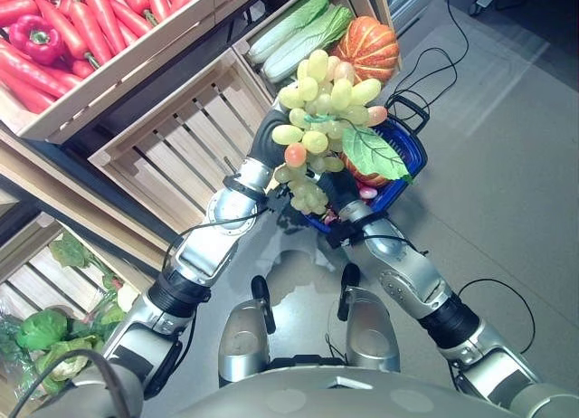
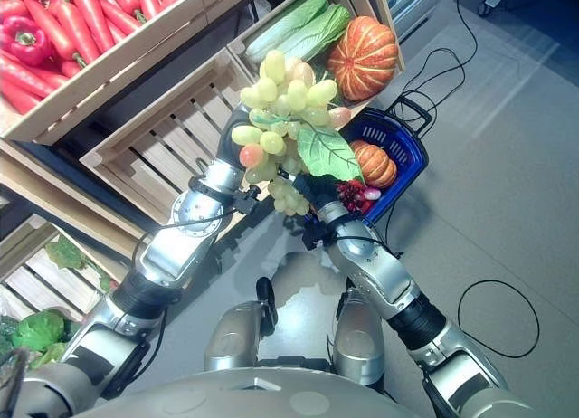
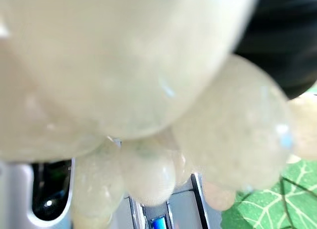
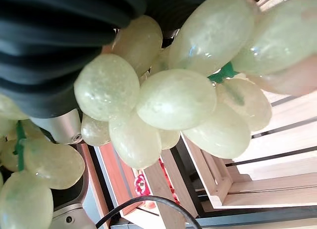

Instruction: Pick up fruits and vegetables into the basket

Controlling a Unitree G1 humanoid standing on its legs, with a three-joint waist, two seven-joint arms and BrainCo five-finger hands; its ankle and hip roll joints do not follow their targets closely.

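The bunch of green grapes (image 1: 318, 119) is held up in the air between the two robot hands, with one large green leaf (image 1: 374, 152) hanging on its side toward the basket. The left robot hand (image 1: 268, 137) is at the side of the bunch that faces the wooden crates, and its dark cover touches the grapes. Its fingers are hidden behind the fruit, so I cannot tell if they are curled around it. The right robot hand (image 2: 318, 194) is under the lower end of the bunch. Its fingers are also covered by grapes, and I cannot tell their state.

The long axis of the bunch runs from the right robot hand upward and away from the robot, and the narrow end with smaller grapes points down to that hand.

The blue basket (image 1: 412, 147) stands on the floor just beyond the right robot hand, on the side away from the left robot hand. It already holds a small orange pumpkin (image 2: 374, 163) and some dark red fruit (image 2: 355, 194). I judge that the bunch must travel sideways and down toward the basket, so the right arm is the nearer one.
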